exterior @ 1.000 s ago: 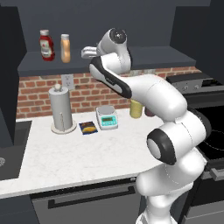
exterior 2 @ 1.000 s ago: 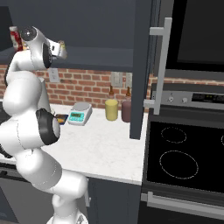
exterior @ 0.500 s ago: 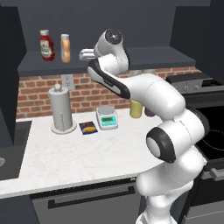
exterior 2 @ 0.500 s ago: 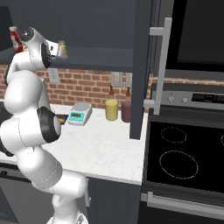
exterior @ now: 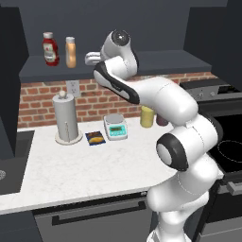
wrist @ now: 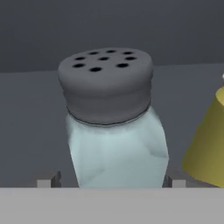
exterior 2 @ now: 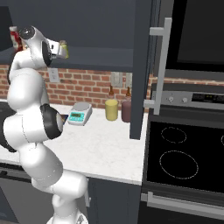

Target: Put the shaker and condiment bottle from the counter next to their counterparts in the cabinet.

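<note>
1. Grey fingertips (wrist: 56,179) of the gripper (exterior: 90,58) stand spread either side of the shaker (wrist: 111,127). A gap shows on one side and the other looks close to touching, so I judge that nothing is gripped.
2. Pale blue-grey with a holed grey cap, the shaker stands on the shelf of the cabinet (exterior: 156,64), farther from the ketchup bottle (exterior: 49,48) than the condiment bottle is.
3. Just beside it sits the yellow-green shaker (wrist: 205,148), cut off by the edge of the hand view; whether the two touch I cannot tell.
4. The condiment bottle (exterior: 70,52) stands upright just beside the ketchup bottle, on the gripper's side of it.
5. Both items are in the cabinet by their counterparts, so the task looks all but done. What is left, I judge, is drawing the hand back without knocking either shaker.
6. The shaker's base is cut off in the hand view, so I cannot confirm that it rests flat. In the left base view the hand stands in front of both shakers.
</note>
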